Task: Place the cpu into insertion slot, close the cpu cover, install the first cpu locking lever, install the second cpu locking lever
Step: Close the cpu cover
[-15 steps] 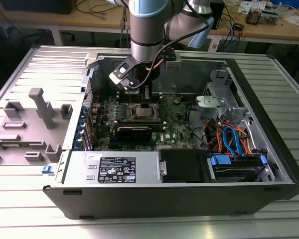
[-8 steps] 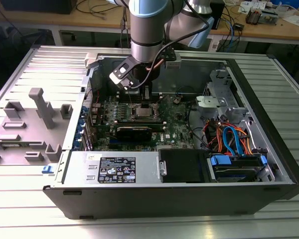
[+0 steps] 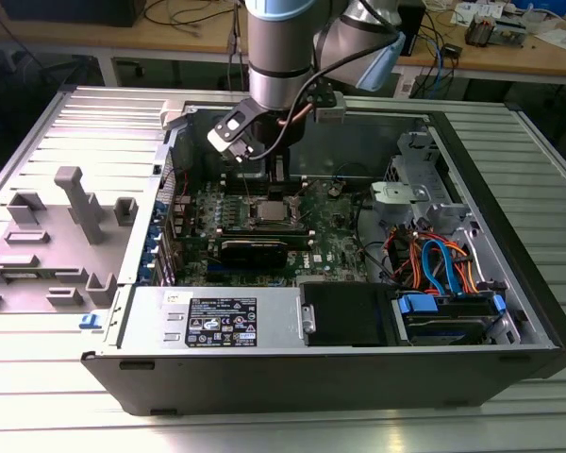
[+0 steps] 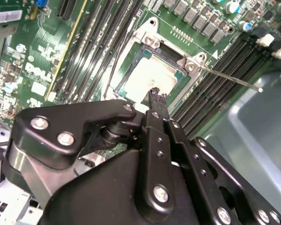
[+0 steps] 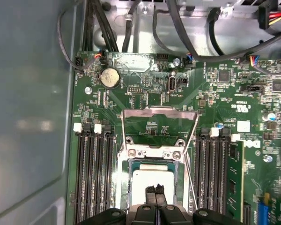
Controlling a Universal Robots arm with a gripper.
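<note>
Exterior view: dull silver square cpu (image 3: pixel 269 213) on green motherboard (image 3: pixel 335 241).
Second wrist view: black gripper (image 4: pixel 155 93), jaws together, empty, over cpu in grey-rimmed insertion slot (image 4: pixel 147 37).
First wrist view: thin silver-grey cpu cover (image 5: pixel 159 111) raised just beyond it.

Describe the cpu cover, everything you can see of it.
In the first wrist view the cpu cover is a thin grey metal frame around a large window, with green board showing through. It stands swung open, hinged at one edge of the socket. The claw, over the chip, is apart from it.
</note>
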